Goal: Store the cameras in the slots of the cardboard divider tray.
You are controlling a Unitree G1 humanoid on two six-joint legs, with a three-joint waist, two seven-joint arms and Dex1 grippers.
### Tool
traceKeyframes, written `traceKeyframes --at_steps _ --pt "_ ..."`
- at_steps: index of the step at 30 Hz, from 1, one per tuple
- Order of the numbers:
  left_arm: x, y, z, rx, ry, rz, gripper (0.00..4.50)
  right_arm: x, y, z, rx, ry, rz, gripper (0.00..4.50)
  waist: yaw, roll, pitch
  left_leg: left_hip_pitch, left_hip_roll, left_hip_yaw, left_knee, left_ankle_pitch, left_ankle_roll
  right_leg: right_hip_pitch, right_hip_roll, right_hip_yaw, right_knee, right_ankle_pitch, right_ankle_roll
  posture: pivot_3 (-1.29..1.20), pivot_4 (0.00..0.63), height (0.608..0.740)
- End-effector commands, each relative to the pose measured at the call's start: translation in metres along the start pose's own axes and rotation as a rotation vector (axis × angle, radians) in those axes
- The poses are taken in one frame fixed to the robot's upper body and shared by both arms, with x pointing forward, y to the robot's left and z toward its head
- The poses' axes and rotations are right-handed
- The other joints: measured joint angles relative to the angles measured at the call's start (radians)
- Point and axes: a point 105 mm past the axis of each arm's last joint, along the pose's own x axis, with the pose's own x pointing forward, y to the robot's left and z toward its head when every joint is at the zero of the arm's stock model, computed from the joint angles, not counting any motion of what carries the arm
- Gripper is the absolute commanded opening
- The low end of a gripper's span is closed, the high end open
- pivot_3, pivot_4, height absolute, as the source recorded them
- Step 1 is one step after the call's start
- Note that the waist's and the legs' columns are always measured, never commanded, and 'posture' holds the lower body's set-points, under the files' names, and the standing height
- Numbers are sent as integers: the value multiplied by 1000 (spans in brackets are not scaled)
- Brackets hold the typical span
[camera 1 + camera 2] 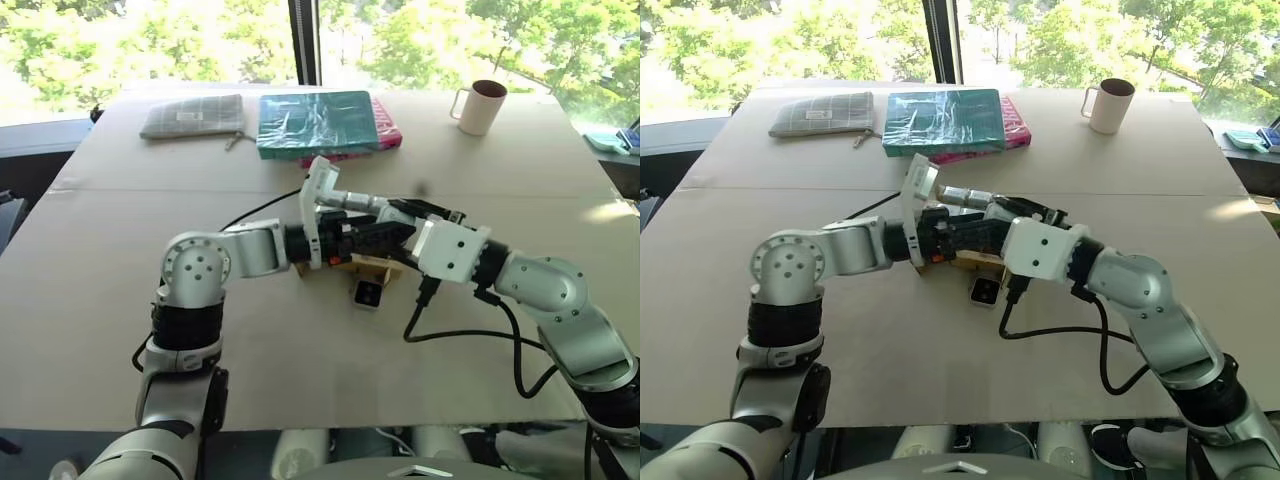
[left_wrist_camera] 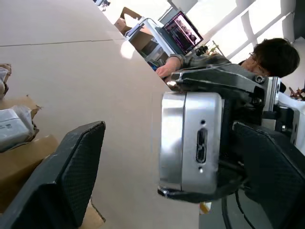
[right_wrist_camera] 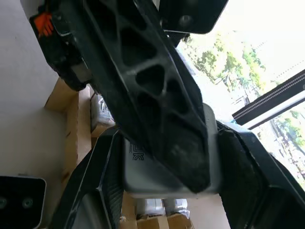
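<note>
Storage looks partly done: right gripper (image 3: 167, 191) fingers pinch a boxy silver-grey camera (image 2: 190, 143) between the left gripper's (image 2: 171, 157) spread fingers; another camera (image 1: 368, 293) lies at the tan cardboard divider tray's (image 1: 365, 266) six o'clock.

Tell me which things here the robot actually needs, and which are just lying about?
Needed:
- held camera, in the right tool
- loose camera on the table
- cardboard divider tray

Lying about:
- mug
- teal book
- grey pouch
</note>
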Motion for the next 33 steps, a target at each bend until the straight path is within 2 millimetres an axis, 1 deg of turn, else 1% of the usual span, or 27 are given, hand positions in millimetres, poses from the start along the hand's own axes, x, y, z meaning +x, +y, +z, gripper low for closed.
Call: traceKeyframes --at_steps 1,2,3,4,5,7,8,9,10,11,13,14,16,18,20,24,26,31,33 --pt "-3 -14 9 15 -30 -58 2629 -1 -4 13 -40 -45 -23 2065 0 0 0 0 0 0 0 0 0 0 0 0 0 0 0 0 150 740" --pt "-4 -14 9 12 -30 -56 2215 -1 -2 13 -28 -49 -9 2065 -1 0 0 0 0 0 0 0 0 0 0 0 0 0 0 0 150 740" --pt "-4 -13 9 12 -29 -51 1695 -1 2 13 9 -55 23 2065 -1 0 0 0 0 0 0 0 0 0 0 0 0 0 0 0 150 740" --pt "-5 -14 9 12 -27 -51 1507 -1 4 13 38 -61 34 2065 -1 0 0 0 0 0 0 0 0 0 0 0 0 0 0 0 150 740" --pt "-6 -14 10 11 -26 -51 897 -1 4 12 59 -63 41 3128 -1 0 0 0 0 0 0 0 0 0 0 0 0 0 0 0 150 740" --pt "-9 -13 12 23 -27 -45 865 -2 3 9 74 -54 36 3939 0 0 0 0 0 0 0 0 0 0 0 0 0 0 0 0 150 740" --pt "-11 -11 14 42 -27 -28 865 -3 1 6 78 -41 16 4423 0 0 0 0 0 0 0 0 0 0 0 0 0 0 0 0 150 740" --pt "-14 -7 17 67 -25 -5 865 -5 -2 3 85 -21 -13 4471 -1 0 0 0 0 0 0 0 0 0 0 0 0 0 0 0 150 740" --pt "-19 -1 28 154 -77 29 865 -12 -6 -6 150 17 -34 4471 -1 0 0 0 0 0 0 0 0 0 0 0 0 0 0 0 150 740" --pt "-25 5 34 248 -61 41 865 -22 -7 -11 240 30 -39 4471 2 0 0 0 0 0 0 0 0 0 0 0 0 0 0 0 150 740" --pt "-35 15 34 423 43 43 865 -41 -4 -15 364 33 -8 4471 3 0 0 0 -1 0 0 0 0 0 1 -2 0 0 0 0 150 740" --pt "-38 19 31 471 86 34 865 -45 -3 -15 384 36 3 4471 2 1 0 -1 -1 1 -1 0 0 0 1 -2 -1 0 0 0 150 740" --pt "-43 31 35 534 153 6 865 -62 -5 -16 395 55 12 4471 2 2 1 -1 -2 1 -2 0 0 0 0 -2 -2 0 0 0 150 740" --pt "-49 51 38 632 245 -2 865 -78 -9 -17 445 70 12 4471 8 2 1 -1 -2 1 -3 0 0 0 0 -1 -3 0 0 0 150 740" --pt "-49 63 39 697 323 -28 865 -87 -12 -15 448 66 4 4471 7 2 1 -1 -2 1 -3 0 0 -1 1 -2 -3 0 0 0 150 740" --pt "-39 77 42 786 423 -77 865 -90 -12 -9 447 59 4 4471 3 1 1 -3 -1 1 -3 0 0 -2 2 -1 -3 0 0 0 150 740" --pt "-38 86 38 851 498 -89 865 -89 -9 -5 448 49 -1 4471 4 1 2 -4 -1 1 -3 0 1 -3 2 -1 -3 0 0 0 150 740" --pt "-22 87 36 867 543 -158 865 -84 1 2 458 38 -3 4471 4 -1 2 -7 -1 2 -3 -2 3 -5 1 0 -4 0 0 0 150 740" --pt "-18 86 35 873 553 -180 865 -83 2 3 458 39 -10 4471 7 -1 2 -12 -1 0 2 -2 4 -8 1 -2 -2 0 0 0 150 740"
